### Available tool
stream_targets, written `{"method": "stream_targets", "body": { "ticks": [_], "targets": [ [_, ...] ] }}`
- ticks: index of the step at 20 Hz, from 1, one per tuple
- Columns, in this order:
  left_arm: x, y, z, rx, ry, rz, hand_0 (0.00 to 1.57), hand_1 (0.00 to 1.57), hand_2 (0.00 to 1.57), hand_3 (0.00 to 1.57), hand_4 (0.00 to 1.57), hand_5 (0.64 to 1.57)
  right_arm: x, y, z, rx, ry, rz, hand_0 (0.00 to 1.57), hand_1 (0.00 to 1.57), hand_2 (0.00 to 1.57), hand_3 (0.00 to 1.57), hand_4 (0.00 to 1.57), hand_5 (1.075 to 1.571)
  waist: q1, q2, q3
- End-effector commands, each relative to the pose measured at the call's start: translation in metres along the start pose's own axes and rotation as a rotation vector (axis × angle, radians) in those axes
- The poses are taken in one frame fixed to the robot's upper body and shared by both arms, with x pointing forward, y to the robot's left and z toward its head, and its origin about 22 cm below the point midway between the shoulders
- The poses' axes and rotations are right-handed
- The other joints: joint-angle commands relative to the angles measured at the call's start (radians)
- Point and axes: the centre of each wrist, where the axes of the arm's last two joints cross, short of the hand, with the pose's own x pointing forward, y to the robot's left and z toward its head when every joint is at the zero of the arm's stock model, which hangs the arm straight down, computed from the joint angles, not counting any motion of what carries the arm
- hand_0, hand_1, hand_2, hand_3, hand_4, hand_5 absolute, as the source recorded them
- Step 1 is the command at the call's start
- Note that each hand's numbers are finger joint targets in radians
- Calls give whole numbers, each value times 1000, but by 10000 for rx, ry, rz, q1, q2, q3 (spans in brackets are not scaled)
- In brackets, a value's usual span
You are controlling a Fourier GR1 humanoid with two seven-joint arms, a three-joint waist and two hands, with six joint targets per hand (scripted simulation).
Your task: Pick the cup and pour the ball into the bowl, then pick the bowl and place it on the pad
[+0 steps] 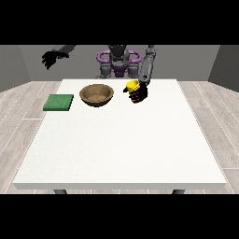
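Note:
A yellow cup (pixel 132 86) sits in the hand at the view's right (pixel 138 94), whose black fingers are curled round it just above the table, right of the bowl. The cup leans a little towards the bowl; I cannot see the ball inside. The brown wooden bowl (pixel 96 94) stands on the white table (pixel 121 144) near the far edge. A green square pad (pixel 59 102) lies flat to the left of the bowl. The hand at the view's left (pixel 50 58) hangs raised in the air beyond the table's far left corner, its fingers relaxed and holding nothing.
The white table stretches wide towards the camera in front of the bowl and pad. The robot's grey and purple torso (pixel 118 63) stands behind the far edge. Grey plank floor surrounds the table.

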Motion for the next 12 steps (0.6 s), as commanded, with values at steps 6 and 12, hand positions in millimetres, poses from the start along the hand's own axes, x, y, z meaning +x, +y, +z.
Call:
{"method": "stream_targets", "body": {
  "ticks": [6, 12],
  "targets": [
    [24, -34, -29, -976, 235, -3451, 1328, 1328, 1571, 1571, 1211, 1559, -12, -20, 3, -629, 1798, -107, 0, 0, 0, 0, 420, 1571, 360, -1889, -3],
    [23, -26, -60, -2120, -465, -7112, 1313, 1313, 1571, 1571, 1244, 1561, 4, -26, -22, -614, 2000, 213, 0, 0, 0, 0, 581, 1568, 359, -2260, 14]
  ]
}}
